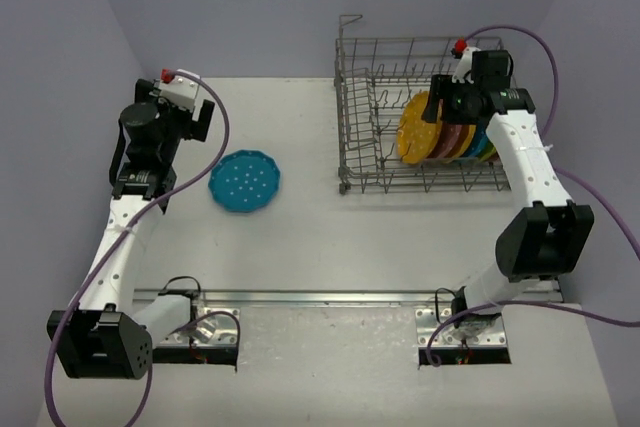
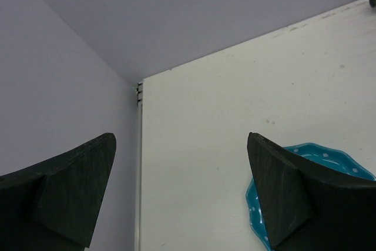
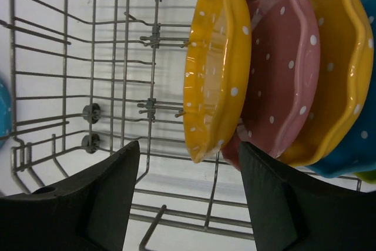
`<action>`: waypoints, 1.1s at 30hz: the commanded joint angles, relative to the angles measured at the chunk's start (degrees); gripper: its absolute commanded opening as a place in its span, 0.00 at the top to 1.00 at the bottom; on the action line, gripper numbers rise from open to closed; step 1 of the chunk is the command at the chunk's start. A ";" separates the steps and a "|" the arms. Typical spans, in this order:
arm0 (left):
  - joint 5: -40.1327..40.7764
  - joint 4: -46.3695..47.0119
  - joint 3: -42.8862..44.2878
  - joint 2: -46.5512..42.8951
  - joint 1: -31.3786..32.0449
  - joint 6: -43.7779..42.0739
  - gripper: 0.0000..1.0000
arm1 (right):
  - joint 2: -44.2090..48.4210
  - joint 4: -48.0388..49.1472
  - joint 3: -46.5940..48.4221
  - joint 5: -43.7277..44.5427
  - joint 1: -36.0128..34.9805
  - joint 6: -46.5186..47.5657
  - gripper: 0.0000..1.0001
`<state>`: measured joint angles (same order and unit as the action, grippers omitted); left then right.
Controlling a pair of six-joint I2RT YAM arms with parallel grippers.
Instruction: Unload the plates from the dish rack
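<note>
Top camera: the left arm (image 1: 115, 237) is reaching up the left side of the table (image 1: 330, 237). Its left gripper (image 1: 192, 112) is hanging with jaws spread, carrying nothing. One teal-blue plate (image 1: 245, 181) is lying flat on the table just to its right. The right arm (image 1: 530, 162) is bending over the dish rack (image 1: 352, 127) at the far right, with the right gripper (image 1: 445, 97) pointing down at a row of plates standing on edge.

Left wrist camera: the left gripper (image 2: 181, 145) is standing wide apart above the table (image 2: 235, 104), holding nothing. The teal-blue plate (image 2: 335, 157) is peeking out behind the right-hand finger.

Right wrist camera: the right gripper (image 3: 188, 148) is sitting partly spread, its fingers still short of the rim of the nearest orange-yellow plate (image 3: 217, 57). Five plates are standing in the dish rack (image 3: 106, 57): that one, a pink plate (image 3: 282, 69), a second orange-yellow plate (image 3: 338, 69), a rack teal-blue plate (image 3: 358, 139) and a sliver of a yellow-green plate (image 3: 368, 176)
</note>
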<state>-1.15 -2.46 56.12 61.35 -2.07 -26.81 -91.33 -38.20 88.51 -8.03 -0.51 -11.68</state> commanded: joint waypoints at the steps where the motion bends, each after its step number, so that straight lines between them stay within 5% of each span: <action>1: 2.91 -0.61 -2.90 -0.89 -0.13 -1.93 0.08 | -3.82 2.96 1.27 3.64 -0.32 -0.89 0.33; 10: 3.46 -1.39 -4.73 -3.67 -0.14 -2.17 0.07 | -11.86 6.27 2.70 12.62 -3.71 0.55 0.30; 16: 3.33 -1.53 -4.61 -3.20 -0.10 -1.72 0.07 | -14.40 6.35 3.60 8.72 -4.27 -1.42 0.36; 22: 2.64 -1.94 -4.79 -3.34 -0.22 -1.04 0.07 | -13.16 6.82 2.81 3.37 -4.32 -3.09 0.53; 24: 1.54 -2.87 -4.53 -3.18 -0.22 -0.10 0.06 | -11.04 7.25 2.21 1.94 -4.32 -3.26 0.76; 28: -0.68 -5.56 -3.32 -2.77 -0.22 1.48 0.06 | -7.04 7.89 1.58 0.67 -4.32 -3.58 0.99; 33: -3.01 -8.09 -0.81 -1.99 -0.22 4.71 0.06 | 0.01 9.32 2.57 0.56 -4.27 -2.33 1.00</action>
<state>-1.03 -9.50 50.89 59.24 -2.13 -25.64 -101.94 -34.66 88.23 -2.95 -4.12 -14.20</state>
